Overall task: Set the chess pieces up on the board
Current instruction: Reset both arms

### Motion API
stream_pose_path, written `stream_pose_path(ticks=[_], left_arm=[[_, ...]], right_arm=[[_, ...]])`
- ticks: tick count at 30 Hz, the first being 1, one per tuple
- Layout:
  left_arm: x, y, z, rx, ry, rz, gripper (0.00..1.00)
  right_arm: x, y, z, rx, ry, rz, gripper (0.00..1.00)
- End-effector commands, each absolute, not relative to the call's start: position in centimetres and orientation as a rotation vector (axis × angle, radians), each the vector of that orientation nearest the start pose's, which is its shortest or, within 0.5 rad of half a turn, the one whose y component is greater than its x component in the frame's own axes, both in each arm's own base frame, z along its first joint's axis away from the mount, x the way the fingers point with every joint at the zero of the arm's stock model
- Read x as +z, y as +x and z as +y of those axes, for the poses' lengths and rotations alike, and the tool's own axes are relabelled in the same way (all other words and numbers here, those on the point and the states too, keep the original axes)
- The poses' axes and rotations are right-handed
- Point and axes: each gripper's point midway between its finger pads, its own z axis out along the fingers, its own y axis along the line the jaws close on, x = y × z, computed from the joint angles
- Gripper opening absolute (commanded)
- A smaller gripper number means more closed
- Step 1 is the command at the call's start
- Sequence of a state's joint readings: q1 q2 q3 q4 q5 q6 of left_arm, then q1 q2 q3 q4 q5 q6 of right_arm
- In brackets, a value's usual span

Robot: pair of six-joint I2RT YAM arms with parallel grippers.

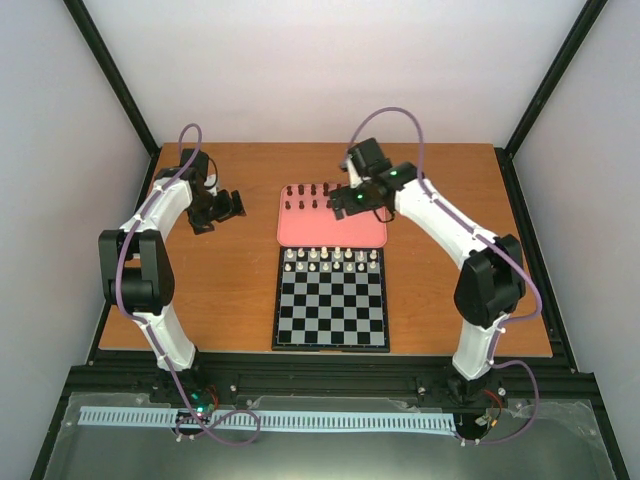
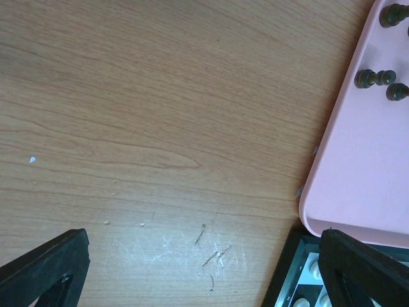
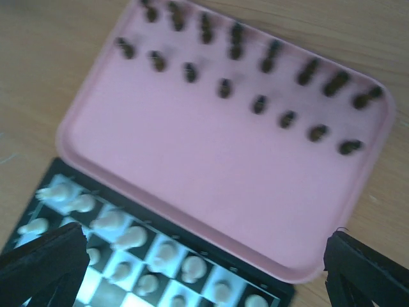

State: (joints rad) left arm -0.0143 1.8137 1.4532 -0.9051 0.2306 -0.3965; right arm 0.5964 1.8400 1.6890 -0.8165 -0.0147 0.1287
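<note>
The checkered board (image 1: 330, 312) lies at the near middle of the table. Cream-white chess pieces (image 1: 331, 260) fill its two far rows; they also show in the right wrist view (image 3: 128, 238). Dark pieces (image 1: 306, 195) stand in two rows on the pink tray (image 1: 330, 232) just beyond the board, and show as well in the right wrist view (image 3: 259, 103) and the left wrist view (image 2: 374, 78). My right gripper (image 1: 344, 202) hovers open and empty above the tray (image 3: 211, 166). My left gripper (image 1: 228, 206) is open and empty over bare wood, left of the tray (image 2: 364, 166).
The wooden table (image 2: 160, 115) is framed by black rails (image 1: 535, 250). A corner of the board (image 2: 295, 281) shows beside the left gripper's right finger (image 2: 364, 268). The right gripper's fingers (image 3: 41, 265) sit over the pink tray.
</note>
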Motion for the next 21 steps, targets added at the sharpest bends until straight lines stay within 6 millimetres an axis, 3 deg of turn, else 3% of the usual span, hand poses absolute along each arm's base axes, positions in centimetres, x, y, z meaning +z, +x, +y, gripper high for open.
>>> stream_pose_path(ticks=[1, 4, 7, 21], left_arm=[[14.0, 41.5, -4.4, -0.388, -0.443, 2.756, 1.00], [14.7, 42.0, -4.4, -0.380, -0.438, 2.744, 1.00], [15.2, 42.5, -4.3, -0.362, -0.430, 2.734, 1.00], [16.2, 43.2, -4.3, -0.324, -0.432, 2.701, 1.00]], right_arm=[[17.7, 40.6, 21.5, 0.246, -0.410, 2.601, 1.00], [17.3, 41.3, 18.9, 0.235, -0.321, 2.642, 1.00], [17.8, 41.7, 17.4, 0.234, -0.263, 2.631, 1.00], [17.0, 40.8, 16.2, 0.194, -0.245, 2.644, 1.00]])
